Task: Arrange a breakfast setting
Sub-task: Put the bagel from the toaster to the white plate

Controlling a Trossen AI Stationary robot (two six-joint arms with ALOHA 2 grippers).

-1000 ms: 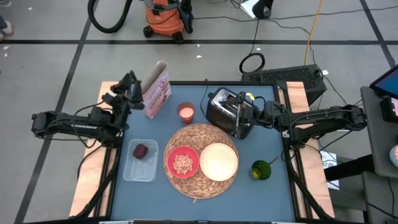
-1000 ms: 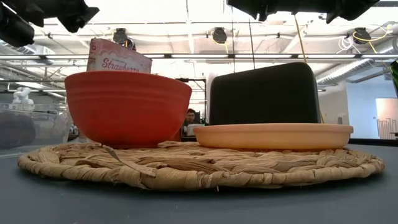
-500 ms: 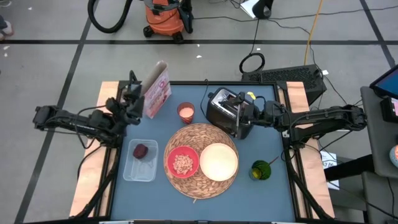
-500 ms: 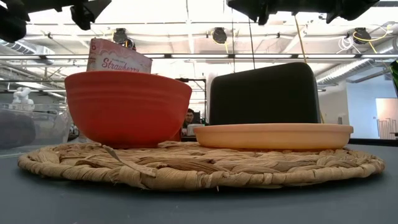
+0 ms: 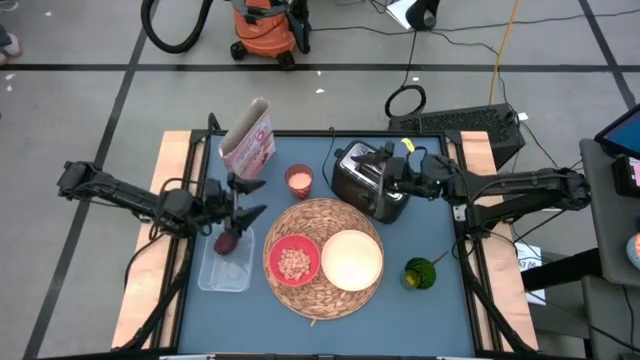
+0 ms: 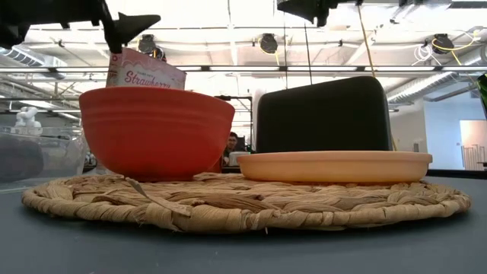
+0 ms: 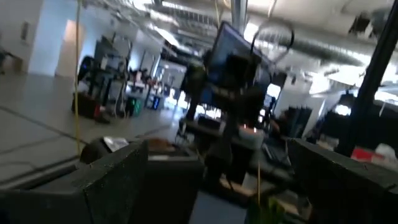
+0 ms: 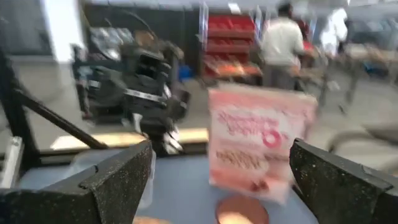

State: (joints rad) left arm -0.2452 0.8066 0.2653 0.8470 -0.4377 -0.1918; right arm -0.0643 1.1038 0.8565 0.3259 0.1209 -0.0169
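Note:
The woven straw mat (image 5: 323, 290) lies mid-table and bears the red bowl (image 5: 293, 262), with cereal in it, and the cream plate (image 5: 351, 260). The dark red fruit (image 5: 226, 242) lies in a clear plastic tray (image 5: 222, 272) left of the mat. My left gripper (image 5: 257, 197) is open and empty, held above the table just far-right of the fruit, its fingers pointing toward the table's right. My right gripper (image 5: 392, 174) is open and empty over the black toaster (image 5: 362, 180). The toast and the spoon do not show.
A strawberry cereal box (image 5: 248, 146) stands at the far left, a pink cup (image 5: 299, 180) between it and the toaster. A green object (image 5: 420, 273) sits right of the mat. The blue table top (image 5: 400, 320) is bare along its near edge.
My left gripper has come from beside the cereal box toward the table's near edge and right, and slightly down, to high above the fruit tray, and has turned so its fingers point toward the table's right. My right gripper has drawn back slightly toward the right edge.

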